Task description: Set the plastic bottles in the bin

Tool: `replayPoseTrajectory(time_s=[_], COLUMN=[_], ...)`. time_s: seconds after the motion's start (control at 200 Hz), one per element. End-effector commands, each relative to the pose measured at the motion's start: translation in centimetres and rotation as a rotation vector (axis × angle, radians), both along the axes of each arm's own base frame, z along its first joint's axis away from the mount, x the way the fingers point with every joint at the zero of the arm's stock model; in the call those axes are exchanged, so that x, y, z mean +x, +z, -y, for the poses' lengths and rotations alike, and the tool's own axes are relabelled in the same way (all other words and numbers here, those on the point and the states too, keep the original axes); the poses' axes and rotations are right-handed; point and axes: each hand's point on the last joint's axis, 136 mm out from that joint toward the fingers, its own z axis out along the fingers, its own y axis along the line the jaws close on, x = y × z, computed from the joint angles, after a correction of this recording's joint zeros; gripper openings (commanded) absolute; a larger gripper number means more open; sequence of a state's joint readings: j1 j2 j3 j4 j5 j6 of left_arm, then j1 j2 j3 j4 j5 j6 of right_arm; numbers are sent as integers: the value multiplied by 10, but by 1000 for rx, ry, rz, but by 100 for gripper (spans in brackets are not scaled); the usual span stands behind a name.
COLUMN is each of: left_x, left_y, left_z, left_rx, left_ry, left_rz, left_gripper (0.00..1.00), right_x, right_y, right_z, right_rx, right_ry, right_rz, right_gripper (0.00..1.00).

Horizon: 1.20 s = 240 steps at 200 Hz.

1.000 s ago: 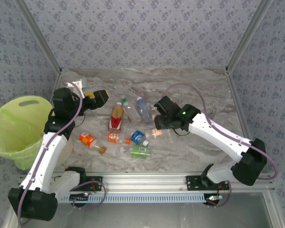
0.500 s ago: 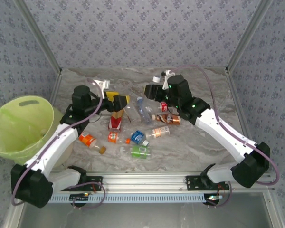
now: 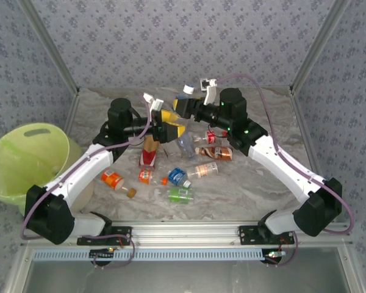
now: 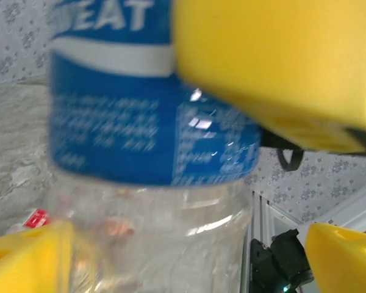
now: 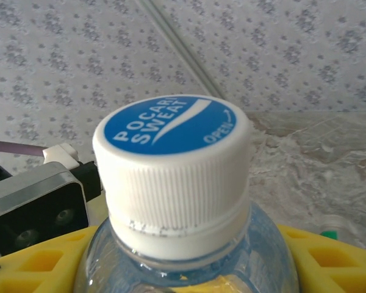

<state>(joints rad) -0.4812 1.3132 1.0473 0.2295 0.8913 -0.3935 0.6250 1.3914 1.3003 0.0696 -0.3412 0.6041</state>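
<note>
My right gripper (image 3: 175, 114) is shut on a clear bottle with a blue label (image 4: 152, 116) and a white and blue cap (image 5: 174, 155). It holds this bottle (image 3: 184, 101) cap up above the back middle of the table, its yellow fingers (image 5: 36, 265) at the shoulder. My left gripper (image 3: 170, 129) is open just below, its fingers (image 4: 24, 259) wide apart on either side of the bottle's clear lower part. Several other bottles (image 3: 178, 177) lie on the table under both grippers. The yellow-green bin (image 3: 24, 162) stands off the table's left edge.
On the marble tabletop (image 3: 262, 183) lie a brown-and-red bottle (image 3: 149, 152), a clear one (image 3: 186, 145), a red-labelled one (image 3: 210, 136), orange ones (image 3: 113, 180) and a green one (image 3: 180, 195). Patterned walls close in the back and sides.
My right gripper has risen from the table to the back middle with the blue-labelled bottle in it. My left arm has swung right, away from the bin, up to that bottle.
</note>
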Motion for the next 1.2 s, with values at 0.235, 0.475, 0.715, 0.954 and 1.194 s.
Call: replayPoseTrajectory(time_s=[0.235, 0.475, 0.715, 0.954, 1.194], left_x=[-9, 13, 26, 10, -2], left_y=[18, 1, -22, -40, 22], left_z=[8, -5, -42, -93, -178], left_rx=[-5, 97, 190, 353, 477], left_ry=[-57, 171, 426, 637, 988], left_rz=[83, 26, -100, -203, -9], left_gripper=[55, 48, 47, 45, 43], right_x=[-12, -3, 17, 41, 42], right_y=[30, 15, -2, -66, -96], right_z=[-11, -3, 35, 112, 130], right_rx=[90, 49, -16, -207, -223], right_ry=[106, 43, -162, -570, -631], right_rz=[9, -53, -80, -243, -296], right_gripper=[53, 77, 98, 100, 100])
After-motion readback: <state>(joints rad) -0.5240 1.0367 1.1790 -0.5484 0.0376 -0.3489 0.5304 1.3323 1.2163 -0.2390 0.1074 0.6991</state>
